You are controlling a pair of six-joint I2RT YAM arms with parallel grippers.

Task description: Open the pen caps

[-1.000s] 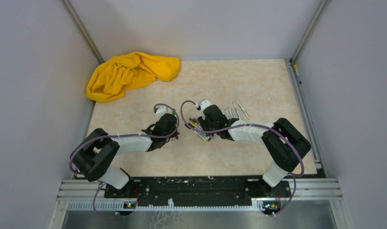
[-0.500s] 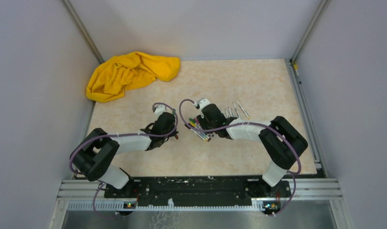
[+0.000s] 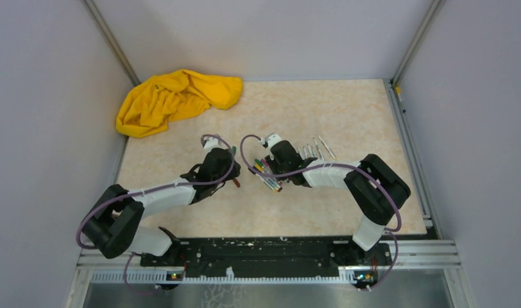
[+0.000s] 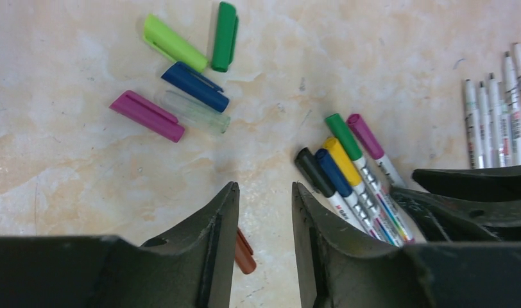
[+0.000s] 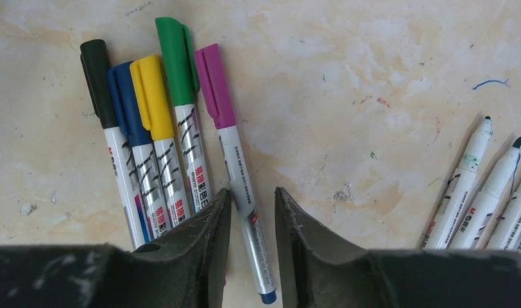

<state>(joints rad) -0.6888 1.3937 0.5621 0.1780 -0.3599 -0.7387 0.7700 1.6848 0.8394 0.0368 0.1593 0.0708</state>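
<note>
On table: loose caps near capped pens.

Red-brown cap half hidden behind left gripper. 4 capped pens: barrels partly hidden under right gripper. Uncapped pens cut by edge.

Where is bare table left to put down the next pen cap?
Free: the far strip between the yellow cloth and the right rail, and the near middle along the black base rail. Crowded: the centre, where loose caps, capped pens and uncapped pens lie close together.
</note>
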